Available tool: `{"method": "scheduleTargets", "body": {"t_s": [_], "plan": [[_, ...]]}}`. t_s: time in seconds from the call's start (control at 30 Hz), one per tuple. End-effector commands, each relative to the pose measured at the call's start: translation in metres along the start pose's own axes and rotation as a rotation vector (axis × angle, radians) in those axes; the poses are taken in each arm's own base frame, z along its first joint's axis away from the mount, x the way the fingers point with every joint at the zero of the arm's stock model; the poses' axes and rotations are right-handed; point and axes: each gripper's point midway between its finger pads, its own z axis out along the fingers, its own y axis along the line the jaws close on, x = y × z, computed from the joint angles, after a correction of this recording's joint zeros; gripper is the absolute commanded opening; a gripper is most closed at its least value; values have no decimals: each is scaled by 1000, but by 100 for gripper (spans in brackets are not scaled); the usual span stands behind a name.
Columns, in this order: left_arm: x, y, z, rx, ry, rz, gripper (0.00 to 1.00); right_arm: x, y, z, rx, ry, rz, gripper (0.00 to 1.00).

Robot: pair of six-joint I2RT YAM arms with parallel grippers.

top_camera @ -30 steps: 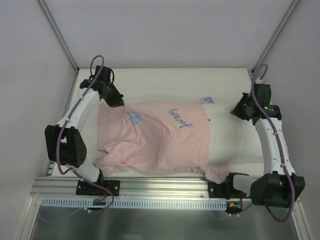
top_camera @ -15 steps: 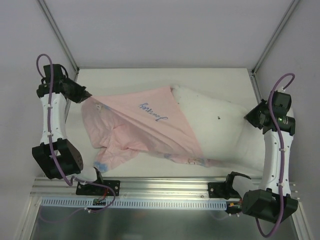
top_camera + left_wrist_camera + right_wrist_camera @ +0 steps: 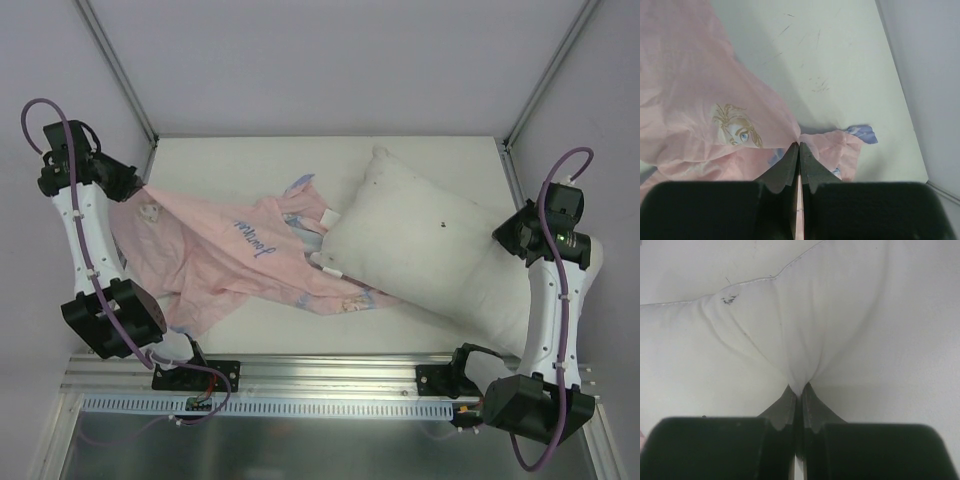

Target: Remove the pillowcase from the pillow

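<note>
Slack over the left half of the desk point(image 3: 250, 160), pink reverse up: pillowcase point(image 3: 215, 265), one corner pinched between the fingers point(image 3: 789, 167) of the left gripper point(image 3: 799, 146). Toward the right edge: plump white pillow point(image 3: 420, 240), a fold nipped by the right gripper point(image 3: 799, 390). Likely light, limp; best held at hem or corner. Blue cursive word, upside down, unreadable.

White surface point(image 3: 250, 160) ahead of me, matt and evenly lit, with soft shadows only. Faint dark scuffs point(image 3: 817, 85) on it, close to one edge. Pale grey walls point(image 3: 330, 60) on three sides. Two slanting metal posts, left point(image 3: 115, 65) and right point(image 3: 555, 68), run down to the far corners. Ribbed aluminium rail point(image 3: 330, 378) along the near edge, with a grey sheet point(image 3: 330, 450) below it.
</note>
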Motion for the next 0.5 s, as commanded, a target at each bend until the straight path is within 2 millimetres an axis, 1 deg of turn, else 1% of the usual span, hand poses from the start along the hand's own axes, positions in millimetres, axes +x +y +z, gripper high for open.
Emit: {"method": "scheduleTargets", "body": {"t_s": [0.0,0.03,0.07,0.1,0.13,0.2,0.23,0.27,0.3,0.33,0.37,0.4,0.43,0.47], "plan": [[-25,-8,-8,-14,-82,61,0,-33,8,-8,-23,-135,41,1],[-29,-9,-8,-17,-86,67,0,-34,7,-8,-19,-140,44,1],[-31,-6,-3,-41,-80,73,0,-36,5,-9,-14,-148,51,1],[-37,-12,-7,-26,-95,82,0,-37,5,-10,-18,-150,50,1],[-36,-16,-5,-13,-84,90,0,-37,6,-10,-24,-147,44,1],[-17,-33,0,62,-3,162,0,-33,23,-9,-117,-116,-5,2],[-7,-38,3,86,31,214,0,-27,36,-11,-194,-82,-22,15],[11,-41,7,107,83,249,0,-23,44,-12,-230,-67,-42,34],[24,-44,8,115,107,288,10,-23,50,-14,-257,-73,-63,54],[54,-57,8,140,154,364,24,-22,56,-19,-282,-86,-104,80],[74,-57,9,139,180,451,64,-16,66,-24,-311,-85,-153,89],[87,-56,11,109,177,514,80,-14,74,-30,-340,-95,-195,97],[122,-68,6,144,217,618,96,-11,84,-38,-381,-108,-263,99],[142,-61,10,126,257,656,99,3,102,-46,-448,-89,-343,99]]}}
